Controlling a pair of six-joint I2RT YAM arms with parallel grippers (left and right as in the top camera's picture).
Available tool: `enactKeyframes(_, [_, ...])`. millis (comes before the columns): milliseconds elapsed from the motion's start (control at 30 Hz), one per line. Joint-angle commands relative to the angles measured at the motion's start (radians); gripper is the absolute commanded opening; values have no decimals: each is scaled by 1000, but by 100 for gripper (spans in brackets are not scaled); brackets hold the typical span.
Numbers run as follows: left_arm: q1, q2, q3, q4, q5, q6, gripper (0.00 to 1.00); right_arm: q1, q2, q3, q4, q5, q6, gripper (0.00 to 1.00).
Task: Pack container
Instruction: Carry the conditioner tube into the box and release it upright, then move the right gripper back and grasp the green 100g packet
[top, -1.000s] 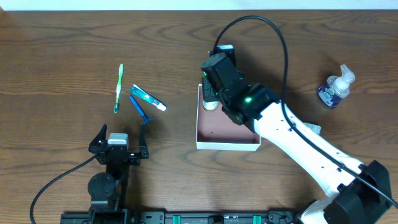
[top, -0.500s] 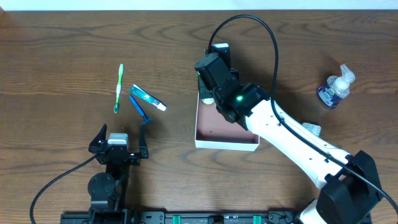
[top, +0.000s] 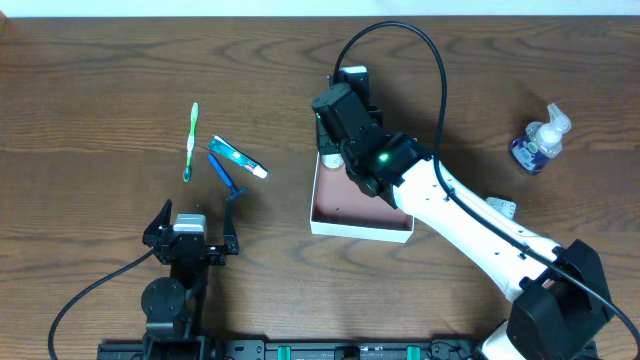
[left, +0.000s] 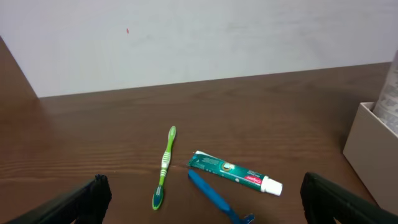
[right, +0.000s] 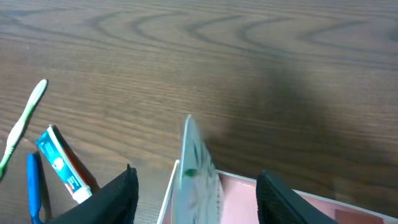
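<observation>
The container (top: 352, 208), a shallow white-walled box with a pink-brown inside, sits mid-table. My right gripper (right: 196, 186) hangs open over its far left corner. A blurred white tube with a green mark (right: 198, 173) stands loose between the jaws, touching neither, and it shows as a white spot (top: 330, 159) under the wrist in the overhead view. My left gripper (left: 202, 200) rests open near the front edge, empty. Beyond it lie a green toothbrush (left: 165, 167), a toothpaste tube (left: 233, 171) and a blue razor (left: 214, 198).
A blue-and-clear pump bottle (top: 540, 140) stands at the far right. A small pale packet (top: 502, 207) lies beside the right arm. The toothbrush (top: 190, 142), toothpaste (top: 238, 157) and razor (top: 225, 175) lie left of the container.
My right gripper has gone from shut to open, letting go of the white tube over the container's corner. The arm and the container have shifted slightly left. The left arm is still.
</observation>
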Motion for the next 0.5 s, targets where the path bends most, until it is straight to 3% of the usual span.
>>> enactKeyframes(0, [5,-5,-14,-38,3,-6,98,23,-24,17,0,-6,-11,59])
enactKeyframes(100, [5,-5,-14,-38,3,-6,98,34,-74,17,-7,-16,-20,61])
enactKeyframes(267, [5,-5,-14,-38,3,-6,98,42,-230,18,-72,-20,-23,74])
enactKeyframes(467, [5,-5,-14,-38,3,-6,98,-35,-444,18,-317,-20,-21,77])
